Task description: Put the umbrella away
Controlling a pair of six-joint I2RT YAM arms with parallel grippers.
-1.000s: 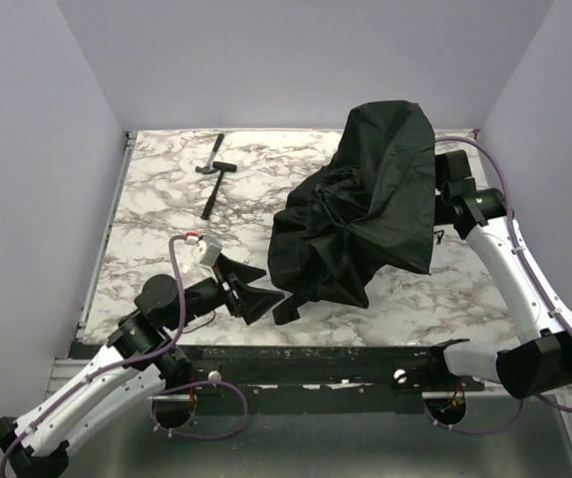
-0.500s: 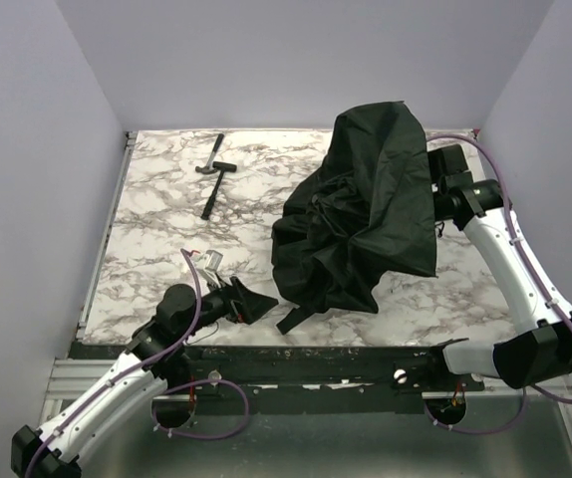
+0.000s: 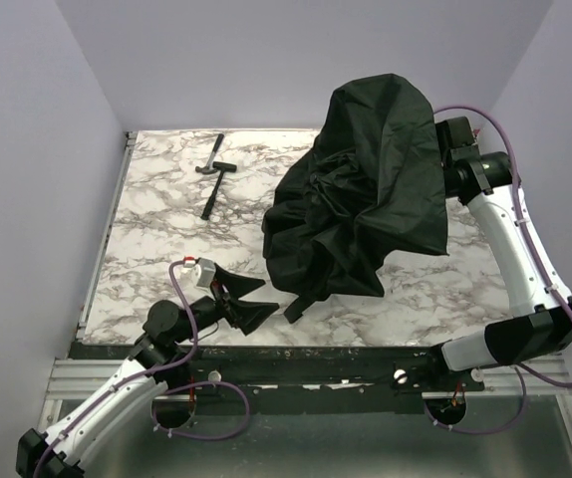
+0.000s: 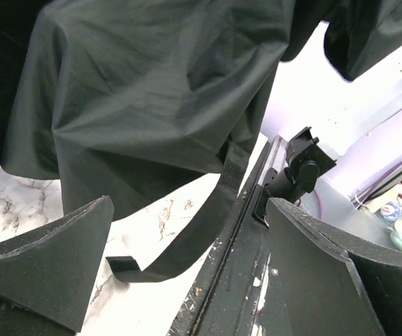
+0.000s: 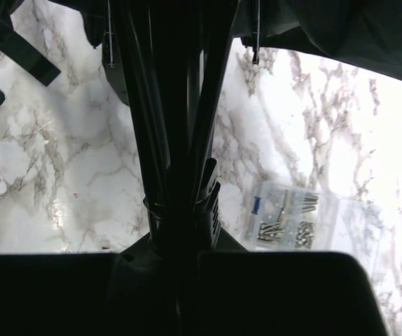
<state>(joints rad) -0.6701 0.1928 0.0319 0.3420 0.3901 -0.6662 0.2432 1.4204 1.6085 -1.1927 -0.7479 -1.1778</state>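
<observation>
The black umbrella (image 3: pixel 366 189) hangs half collapsed over the right middle of the marble table, its canopy bunched and drooping. In the top view the canopy hides my right gripper. In the right wrist view that gripper (image 5: pixel 180 255) is shut on the umbrella's shaft and folded ribs (image 5: pixel 176 140). A black strap (image 3: pixel 296 304) dangles from the canopy's lower edge to the table. My left gripper (image 3: pixel 249 302) stands open just left of that strap, near the table's front edge. In the left wrist view the strap (image 4: pixel 194 224) lies ahead of the left gripper (image 4: pixel 187 259), with nothing between its fingers.
A small black-handled hammer (image 3: pixel 213 171) lies at the back left. A clear box of screws (image 5: pixel 292 213) sits on the table under the canopy. The black front rail (image 4: pixel 236 280) runs under the left gripper. Grey walls close in on three sides.
The right arm has raised the umbrella and carried it a little back. The left arm's elbow has dropped toward the near edge, while its open gripper stays by the strap.
</observation>
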